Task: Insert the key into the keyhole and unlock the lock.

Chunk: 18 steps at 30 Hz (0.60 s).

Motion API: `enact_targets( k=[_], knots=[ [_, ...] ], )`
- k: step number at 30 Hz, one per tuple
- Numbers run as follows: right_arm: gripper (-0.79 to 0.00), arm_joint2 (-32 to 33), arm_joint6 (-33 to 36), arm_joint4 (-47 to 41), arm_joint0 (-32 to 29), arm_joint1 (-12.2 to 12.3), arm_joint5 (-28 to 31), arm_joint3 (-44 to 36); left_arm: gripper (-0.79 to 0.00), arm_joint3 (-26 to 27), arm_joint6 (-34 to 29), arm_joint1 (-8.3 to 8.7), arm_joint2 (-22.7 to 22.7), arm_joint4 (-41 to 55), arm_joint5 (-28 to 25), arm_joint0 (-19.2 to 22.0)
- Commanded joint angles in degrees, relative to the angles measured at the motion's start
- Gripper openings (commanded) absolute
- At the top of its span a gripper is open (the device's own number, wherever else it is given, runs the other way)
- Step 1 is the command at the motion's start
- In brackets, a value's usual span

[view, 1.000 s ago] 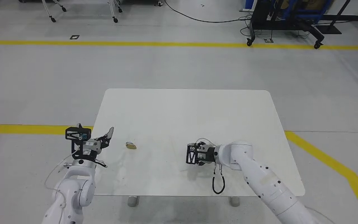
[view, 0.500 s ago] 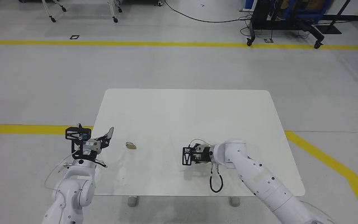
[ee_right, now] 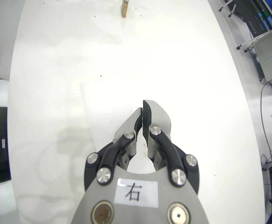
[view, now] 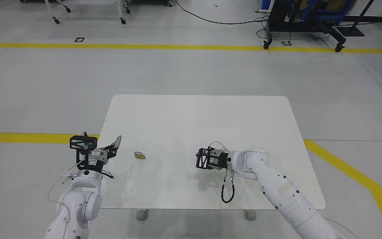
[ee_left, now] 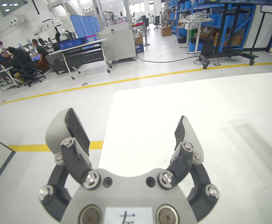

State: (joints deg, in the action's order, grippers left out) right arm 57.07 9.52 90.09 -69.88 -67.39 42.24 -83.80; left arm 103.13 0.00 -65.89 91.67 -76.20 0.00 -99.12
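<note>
Black ribbed pads of the right gripper [ee_right: 142, 108] press together at the tips; whether a key sits pinched between them I cannot tell. It hangs low over the table [ee_right: 180, 63], pointed straight at the brass lock [ee_right: 125, 8], which lies well ahead of it and nearer the left gripper [ee_left: 127, 121]. That one sits at the table's edge, jaws spread wide and empty, likely placed to steady the lock while the right brings the key in.

White rounded arms [view: 280, 191] carry grey jaws with black ribbed pads [ee_left: 77, 131], silver screws [ee_right: 178, 176] and a looping black cable [view: 224, 199]
</note>
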Motion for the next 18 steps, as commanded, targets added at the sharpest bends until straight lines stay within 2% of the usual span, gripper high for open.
enact_targets(
  k=[1, 16, 18],
  knots=[
    [-0.785, 1.3, -1.2, -4.7, -0.5, -0.1, -1.2, 1.4, 0.0, 0.0, 0.0, 0.0, 0.0, 0.0, 0.0, 0.0],
    [-0.785, 1.3, -1.2, -4.7, -0.5, -0.1, -1.2, 1.4, 0.0, 0.0, 0.0, 0.0, 0.0, 0.0, 0.0, 0.0],
    [-0.785, 1.3, -1.2, -4.7, -0.5, -0.1, -1.2, 1.4, 0.0, 0.7, -0.9, -0.03, -0.1, 1.5, -1.4, 0.3]
  ],
)
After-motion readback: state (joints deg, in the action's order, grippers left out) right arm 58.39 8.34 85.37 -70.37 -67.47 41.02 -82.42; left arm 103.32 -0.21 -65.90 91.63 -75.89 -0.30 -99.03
